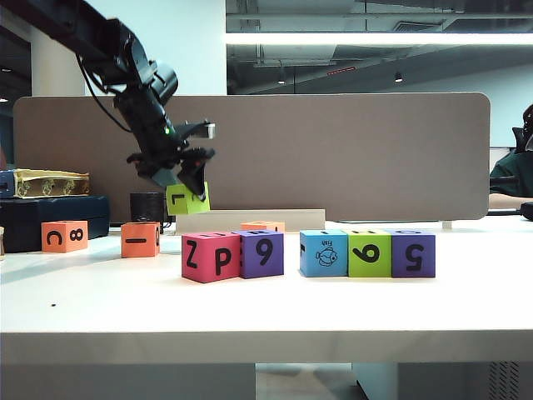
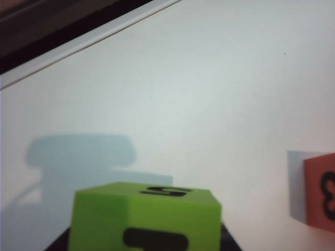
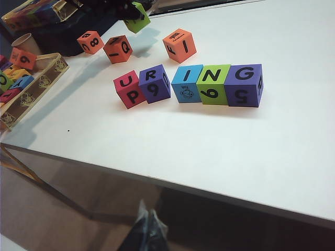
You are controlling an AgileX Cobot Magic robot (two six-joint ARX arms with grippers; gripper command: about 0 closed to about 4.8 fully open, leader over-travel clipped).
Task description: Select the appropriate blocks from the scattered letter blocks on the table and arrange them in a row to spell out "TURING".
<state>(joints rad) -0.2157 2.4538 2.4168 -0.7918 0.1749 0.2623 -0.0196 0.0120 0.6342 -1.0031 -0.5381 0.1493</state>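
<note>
- Exterior view: the left hand (image 1: 190, 177) hangs above the desk (image 1: 266, 308) at about 10 o'clock from the row, clamped on a lime green block (image 1: 188, 198) held clear of the surface. Below stand 5 blocks in a line: red-pink (image 1: 211, 257) touching purple (image 1: 262, 252), a gap, then blue fish (image 1: 324, 253), lime green (image 1: 369, 253) and purple (image 1: 413, 253) touching. 3 orange blocks sit behind, one (image 1: 263, 226) mostly hidden.
- Left wrist view: the carried block (image 2: 144, 219) fills the near edge, fingers hidden beneath it; one orange block (image 2: 320, 191) lies at 3 o'clock.
- Right wrist view: the tops read U, R, I, N, G. The right hand (image 3: 149, 230) is a dark blur under the desk edge; it is shut, holding nothing.
- Handling, as a judgement: these look like light, matte cubes, unlikely to slip; flat opposite side faces suit the grip.
</note>
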